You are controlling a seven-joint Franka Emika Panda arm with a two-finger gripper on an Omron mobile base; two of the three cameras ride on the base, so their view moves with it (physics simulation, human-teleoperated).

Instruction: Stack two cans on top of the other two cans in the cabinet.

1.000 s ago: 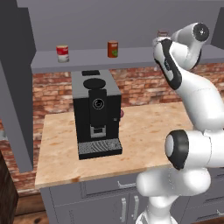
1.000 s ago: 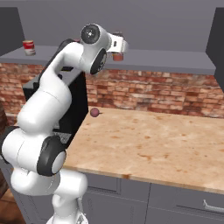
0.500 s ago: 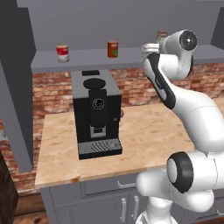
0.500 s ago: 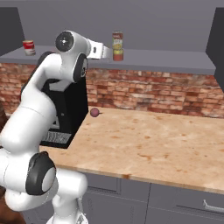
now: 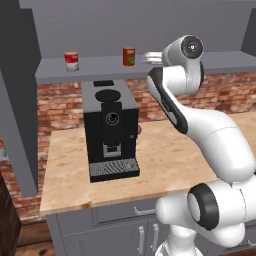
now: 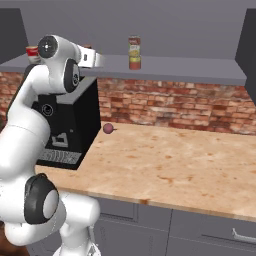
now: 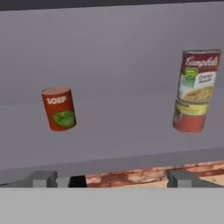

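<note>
On the grey cabinet shelf [image 7: 124, 135], the hand view shows an orange-red can with a green patch [image 7: 59, 108] standing alone at left. At right, a pale can sits on top of a can with a yellow-green label, forming a stack [image 7: 195, 90]. My gripper [image 7: 113, 179] is open and empty, facing the shelf between them, short of both. In the left base view the gripper [image 5: 150, 57] hovers just right of the orange-red can [image 5: 129, 56], and a red-and-white can [image 5: 71, 61] stands farther left. In the right base view the gripper [image 6: 97, 59] is left of the stack [image 6: 134, 52].
A black coffee machine [image 5: 110, 130] stands on the wooden counter [image 5: 170, 160] under the shelf's left part. A small dark red object [image 6: 107, 128] lies beside it near the brick wall. Dark side panels [image 5: 17, 100] close the cabinet's ends.
The arm has swung left along the shelf, away from the stacked cans and toward the orange-red can. The jaws have stayed wide open.
</note>
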